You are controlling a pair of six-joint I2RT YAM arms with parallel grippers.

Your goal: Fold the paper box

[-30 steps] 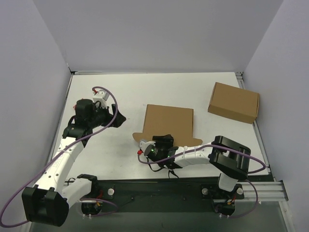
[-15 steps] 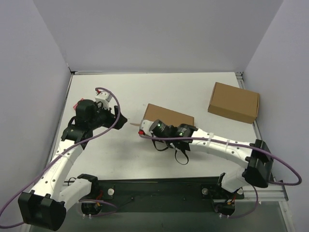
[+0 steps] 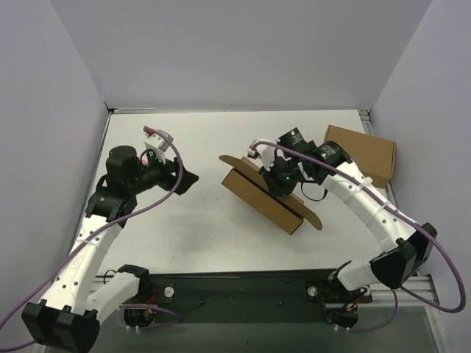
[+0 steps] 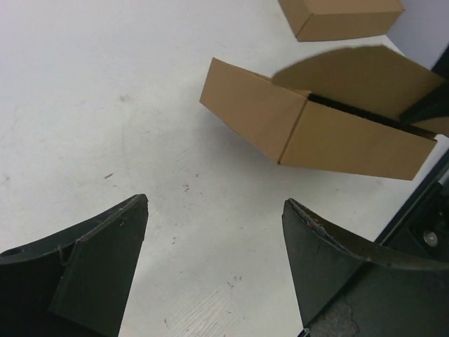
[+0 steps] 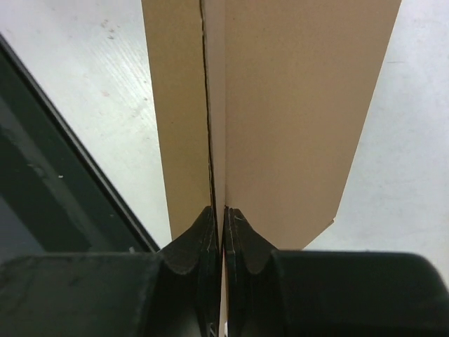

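Paper box (image 3: 254, 193) is held up in the air over the middle of the table (image 3: 184, 235), set diagonally and partly formed: an oblong with a rounded flap sticking out at each end. My right gripper (image 5: 223, 210) is clamped tight on one of its thin cardboard panels, the fingers pressed together with the sheet between them. My left gripper (image 4: 214, 203) hangs well to the left of it, fingers spread wide, holding nothing. A second brown box (image 3: 357, 156) sits at the far right, fully formed.

White arm links (image 3: 88, 254), black joints (image 3: 121, 165), looping purple cables (image 3: 176, 165), black wedge-shaped jaws
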